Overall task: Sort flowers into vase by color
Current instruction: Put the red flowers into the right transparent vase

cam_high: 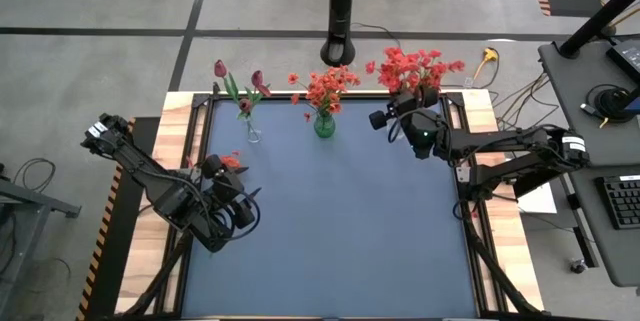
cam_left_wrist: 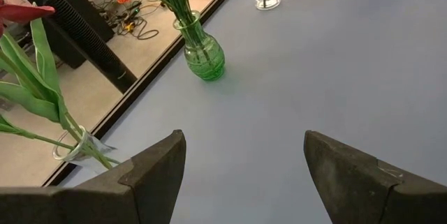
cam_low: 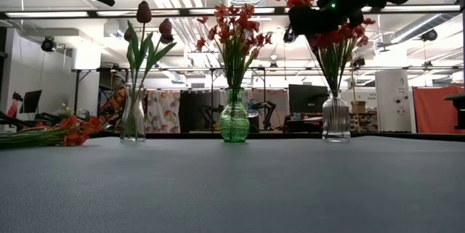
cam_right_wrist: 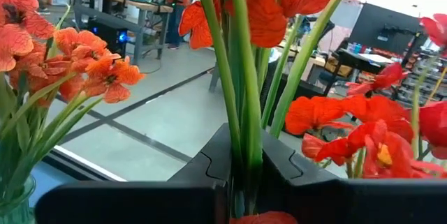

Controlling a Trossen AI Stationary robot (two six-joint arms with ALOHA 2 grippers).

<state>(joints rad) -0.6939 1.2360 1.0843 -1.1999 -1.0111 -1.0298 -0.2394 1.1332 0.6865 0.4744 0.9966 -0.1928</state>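
Three vases stand along the table's far edge. A clear vase [cam_high: 252, 133] on the left holds dark maroon tulips [cam_low: 144, 11]. In the middle, a green vase [cam_high: 324, 124] holds orange-red flowers [cam_low: 232, 22]. A clear vase [cam_low: 336, 117] on the right holds red flowers [cam_high: 412, 66]. My right gripper [cam_right_wrist: 244, 175] is level among those red flowers, above the vase, shut on green stems. My left gripper [cam_left_wrist: 244, 161] hovers open over the table's left part, touching nothing. More orange-red flowers [cam_low: 65, 131] lie flat on the table at the left. My right gripper pinches a few thin green stems [cam_right_wrist: 243, 133] of the red flowers between its two fingers, below the blooms. The fingers come in level and lie across the stems, which stand upright. The held stems' lower ends reach into the clear vase.
The blue table top [cam_high: 340, 231] is framed by a wooden border [cam_high: 180, 111]. A black pole [cam_high: 342, 11] stands beyond the far edge. The loose flowers [cam_high: 228, 161] lie close to my left arm.
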